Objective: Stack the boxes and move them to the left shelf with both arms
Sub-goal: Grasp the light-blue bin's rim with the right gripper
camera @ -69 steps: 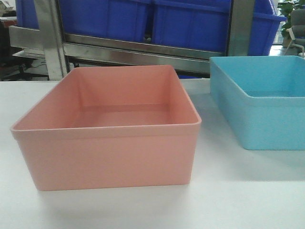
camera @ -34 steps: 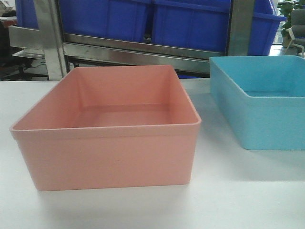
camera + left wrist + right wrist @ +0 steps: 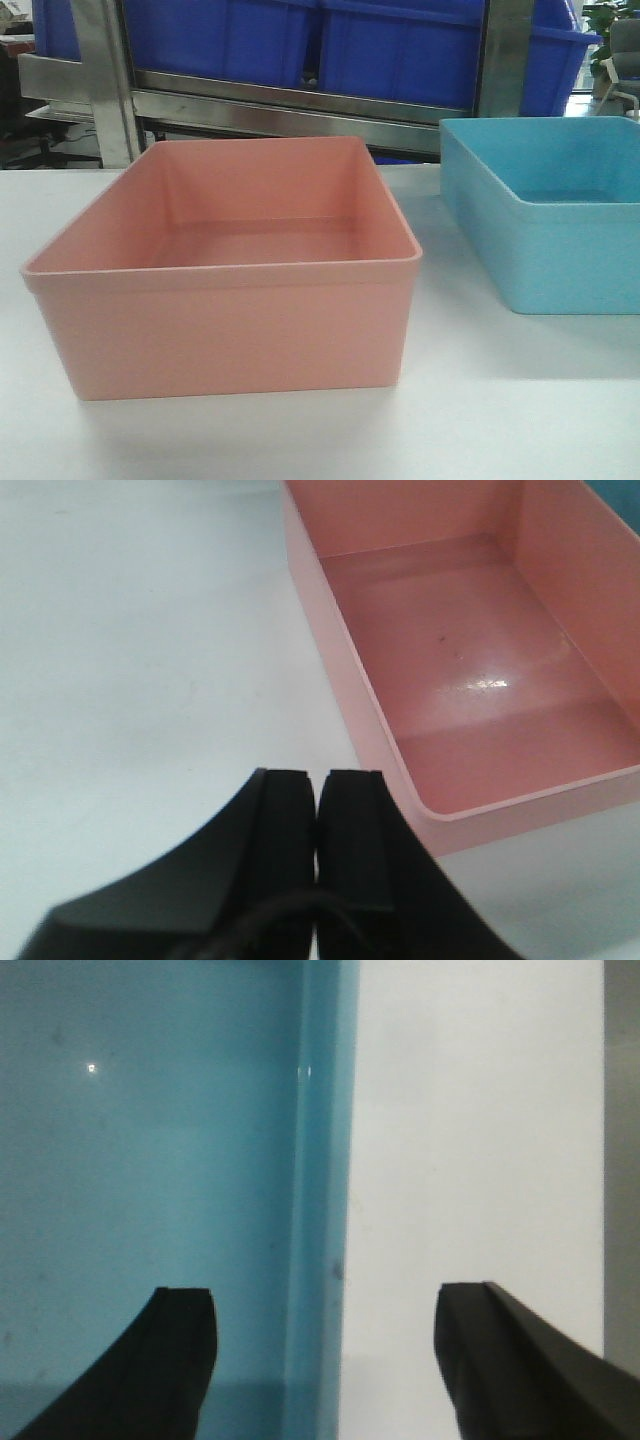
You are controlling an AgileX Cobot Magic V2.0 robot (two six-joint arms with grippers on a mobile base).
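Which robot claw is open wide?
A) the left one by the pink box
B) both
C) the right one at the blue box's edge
C: the right claw has its fingers spread apart, one over the inside of the blue box and one over the table. The left claw is pressed shut beside the pink box.

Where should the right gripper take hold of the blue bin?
Probably the blue bin's thin upright side wall, from above: the open right gripper is lined up astride it, one finger over the inside, one over the table.
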